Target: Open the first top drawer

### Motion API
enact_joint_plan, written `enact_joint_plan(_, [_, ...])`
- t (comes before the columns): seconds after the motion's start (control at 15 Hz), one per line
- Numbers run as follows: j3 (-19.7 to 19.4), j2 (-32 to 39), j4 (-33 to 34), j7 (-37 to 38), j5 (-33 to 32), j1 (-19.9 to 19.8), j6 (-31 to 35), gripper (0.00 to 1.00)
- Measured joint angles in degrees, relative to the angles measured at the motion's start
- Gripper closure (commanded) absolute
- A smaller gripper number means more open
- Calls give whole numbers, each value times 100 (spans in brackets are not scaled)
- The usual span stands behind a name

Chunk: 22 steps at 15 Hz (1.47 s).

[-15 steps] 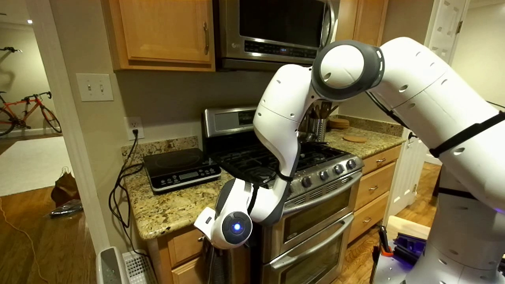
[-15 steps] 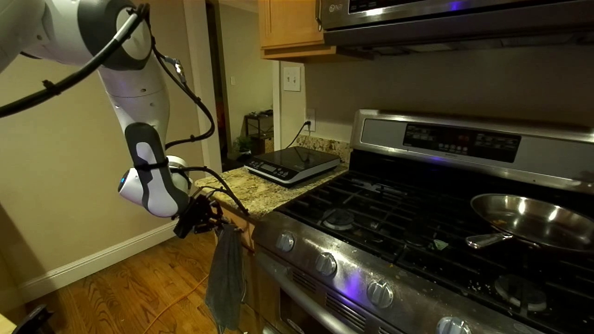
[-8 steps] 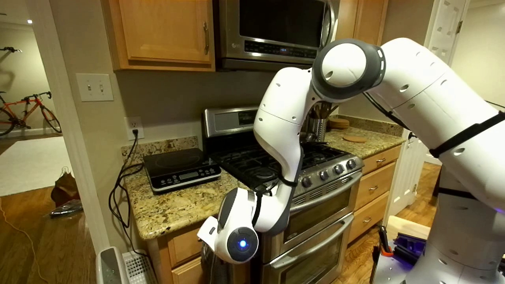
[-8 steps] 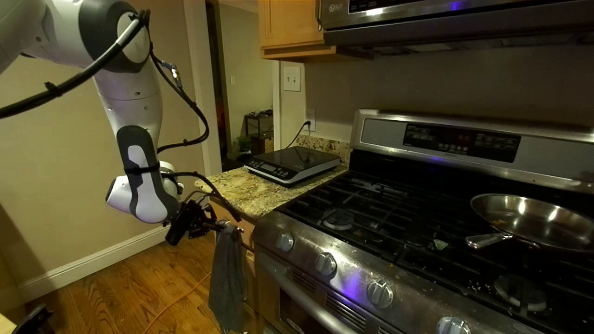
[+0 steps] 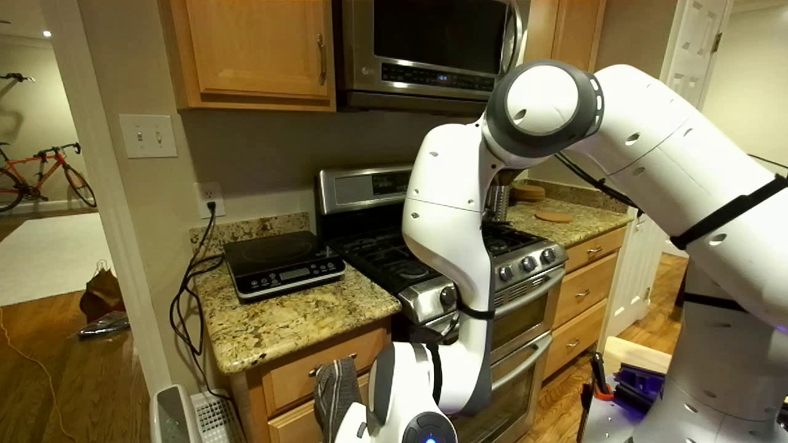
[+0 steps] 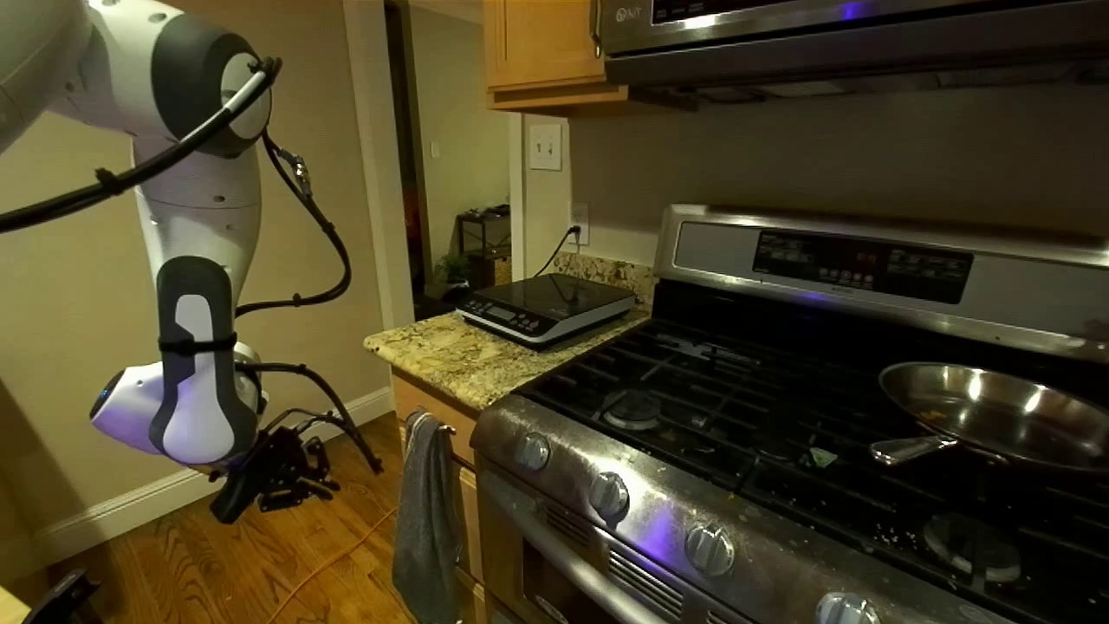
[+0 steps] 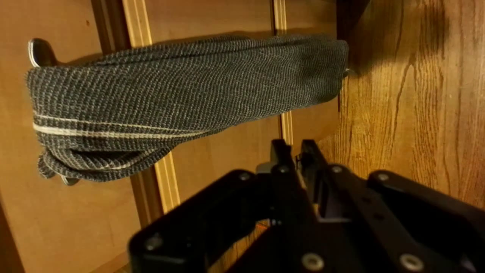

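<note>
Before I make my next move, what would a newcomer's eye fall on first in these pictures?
Likely the white arm, looming in front of the stove in an exterior view. Next, the grey striped towel, draped over the handle of the wooden drawer beside the stove, with the black claw hanging clear of it. The shiny pan on the stove may catch the eye too.
</note>
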Motion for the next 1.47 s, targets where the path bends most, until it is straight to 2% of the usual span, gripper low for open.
enact_joint_plan(0.47, [-85,-166,219,-43,-44,-24,-657,10])
enact_joint_plan(0.6, [-184,-219,367,-80,-69,-39,-739,0])
enact_joint_plan(1.07, [-442,-220,871,-108,-395,-196,-719,0])
enact_joint_plan(1.47, [-499,-174,1075,-108,-949,-527,-23,0])
